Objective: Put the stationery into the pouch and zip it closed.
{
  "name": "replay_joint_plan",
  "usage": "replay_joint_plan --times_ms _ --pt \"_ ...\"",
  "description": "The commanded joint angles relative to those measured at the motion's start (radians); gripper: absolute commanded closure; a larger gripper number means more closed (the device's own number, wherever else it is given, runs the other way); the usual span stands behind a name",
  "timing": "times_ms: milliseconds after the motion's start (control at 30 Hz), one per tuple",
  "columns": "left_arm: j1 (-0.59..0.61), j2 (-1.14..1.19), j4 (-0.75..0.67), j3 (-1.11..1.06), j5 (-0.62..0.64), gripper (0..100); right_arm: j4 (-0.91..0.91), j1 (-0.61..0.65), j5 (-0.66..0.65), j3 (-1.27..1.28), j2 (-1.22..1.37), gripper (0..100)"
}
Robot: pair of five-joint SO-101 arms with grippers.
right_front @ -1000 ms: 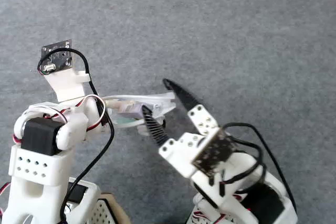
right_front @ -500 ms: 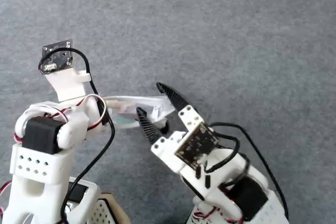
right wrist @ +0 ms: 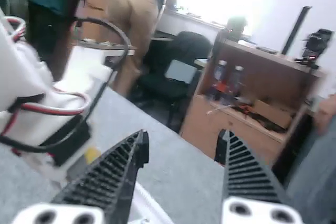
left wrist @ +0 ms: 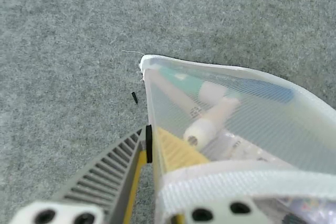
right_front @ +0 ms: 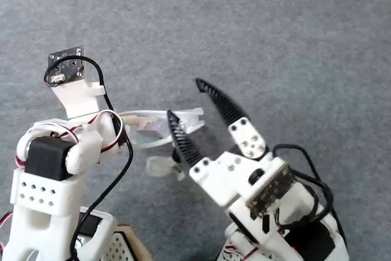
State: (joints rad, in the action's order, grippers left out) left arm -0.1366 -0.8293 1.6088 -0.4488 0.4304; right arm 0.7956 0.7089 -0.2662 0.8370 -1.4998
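Grey felt table [right_front: 293, 41]. Pouch [right_front: 153, 129] w/ pens inside, one end clamped in left gripper [left wrist: 155, 156]. Right gripper [right_front: 183, 97] jaws apart, just above pouch. Small pale item [right_front: 160, 165] beside pouch, prob. needs loading, then zipping.

From where I stand, bare grey mat [right_front: 293, 47] stretches along the far side and off to the right of the pouch [right_front: 157, 121] — the widest way in. The pouch's left end is blocked: the left gripper [left wrist: 156, 156] clamps it there, and the left arm [right_front: 67, 145] looms over that end. At the other end the right gripper [right_front: 183, 97] hangs spread, one black finger [right_front: 183, 142] crossing the pouch's edge. The near strip between the two arms is narrow — a small pale piece [right_front: 160, 165] lies in it, just beside that finger.
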Motion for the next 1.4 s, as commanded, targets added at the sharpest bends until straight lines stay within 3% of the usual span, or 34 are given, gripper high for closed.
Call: replay_joint_plan --times_ms 0,200,433,600,767,933,1200,1367 --pt "0.015 0.023 -0.008 0.016 -0.003 97 0.014 -0.109 -0.006 -0.024 0.004 77.6" --pt "0.016 0.012 0.008 0.018 -0.005 97 0.149 -0.287 0.097 0.051 0.004 77.6" --pt "0.015 0.018 0.029 0.039 -0.005 97 0.353 -0.301 0.114 0.044 0.002 77.6" --pt "0.015 0.020 0.028 0.039 -0.005 97 0.651 -0.296 0.103 -0.067 0.002 77.5" --pt "0.008 0.021 0.028 0.033 -0.005 97 0.796 -0.295 -0.104 -0.143 0.002 77.5" --pt "0.007 0.021 0.028 0.033 -0.005 97 0.766 -0.295 -0.210 -0.139 0.002 77.3" --pt "0.002 0.021 0.025 0.038 -0.032 97 0.505 -0.295 -0.210 -0.008 0.007 77.6" --pt "-0.024 0.021 -0.009 0.039 -0.063 97 0.470 -0.295 -0.210 0.025 0.004 77.6"
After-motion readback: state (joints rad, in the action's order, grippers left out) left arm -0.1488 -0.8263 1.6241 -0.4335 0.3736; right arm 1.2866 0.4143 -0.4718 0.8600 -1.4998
